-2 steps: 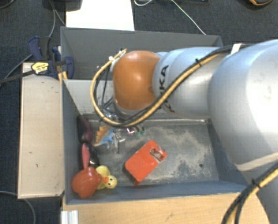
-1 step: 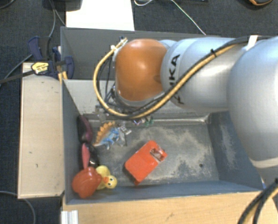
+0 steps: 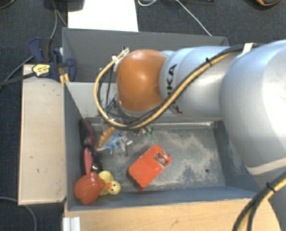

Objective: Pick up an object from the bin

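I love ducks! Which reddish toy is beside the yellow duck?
The round red toy in the corner touches the yellow duck; the boxy orange block lies apart.

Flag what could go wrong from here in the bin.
1. The gripper sits among a tight cluster, a small blue thing and a small orange piece, so it may catch two or neither.
2. The orange wrist cover hides the contact point, so a miss could go unseen.
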Robot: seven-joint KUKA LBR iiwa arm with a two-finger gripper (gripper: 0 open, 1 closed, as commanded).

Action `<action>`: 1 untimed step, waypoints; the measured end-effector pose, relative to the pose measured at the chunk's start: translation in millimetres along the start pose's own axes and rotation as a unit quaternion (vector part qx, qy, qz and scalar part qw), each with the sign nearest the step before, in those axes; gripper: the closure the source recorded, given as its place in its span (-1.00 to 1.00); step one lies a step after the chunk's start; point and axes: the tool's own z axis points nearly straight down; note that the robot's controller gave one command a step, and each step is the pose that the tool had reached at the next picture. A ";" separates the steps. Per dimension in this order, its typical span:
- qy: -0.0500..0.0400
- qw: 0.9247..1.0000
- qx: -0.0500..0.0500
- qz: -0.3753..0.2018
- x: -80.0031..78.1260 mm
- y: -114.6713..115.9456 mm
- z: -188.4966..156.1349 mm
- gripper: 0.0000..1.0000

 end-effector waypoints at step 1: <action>-0.004 0.991 0.001 -0.134 1.6 -4.8 30.1 -1.00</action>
